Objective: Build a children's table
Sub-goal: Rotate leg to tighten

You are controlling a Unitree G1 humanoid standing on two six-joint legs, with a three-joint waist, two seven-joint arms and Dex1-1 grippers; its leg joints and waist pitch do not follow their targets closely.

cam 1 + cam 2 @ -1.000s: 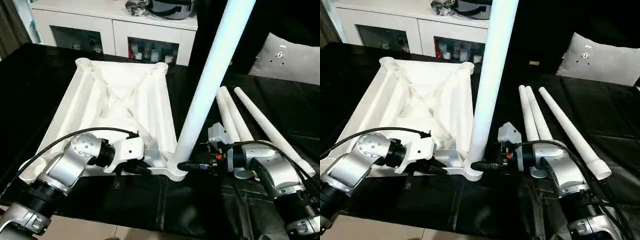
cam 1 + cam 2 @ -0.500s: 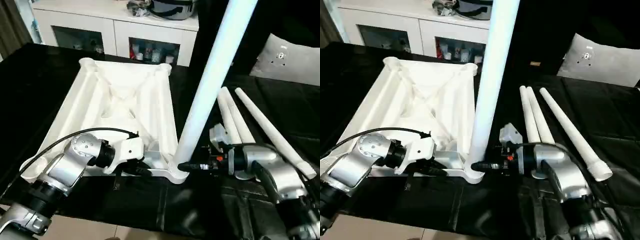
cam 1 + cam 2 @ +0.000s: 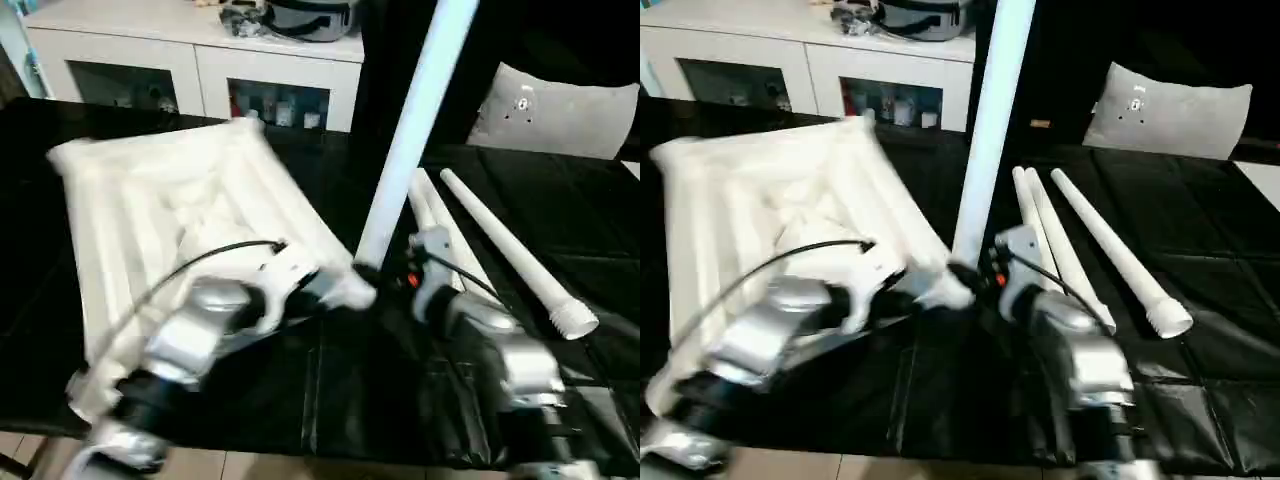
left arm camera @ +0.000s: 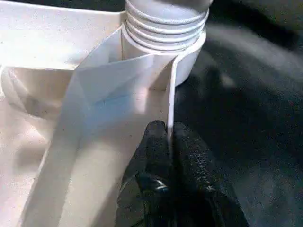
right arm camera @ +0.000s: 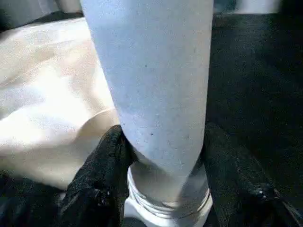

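1. Head view: a white cabinet [image 3: 200, 60] stands behind the black table [image 3: 560, 200], a grey cushion [image 3: 560, 110] off to the right. The table top [image 3: 150, 210] lies ribs up, one leg [image 3: 410, 130] standing in its near corner socket, spare legs [image 3: 500, 250] lying beside it. Both silver forearms reach in.
2. Left wrist: the left gripper [image 4: 169, 137] is pressed tight on the top's thin rim, beside the socket [image 4: 165, 28].
3. Right wrist: the right gripper [image 5: 163, 146] clamps the leg just above its threads.
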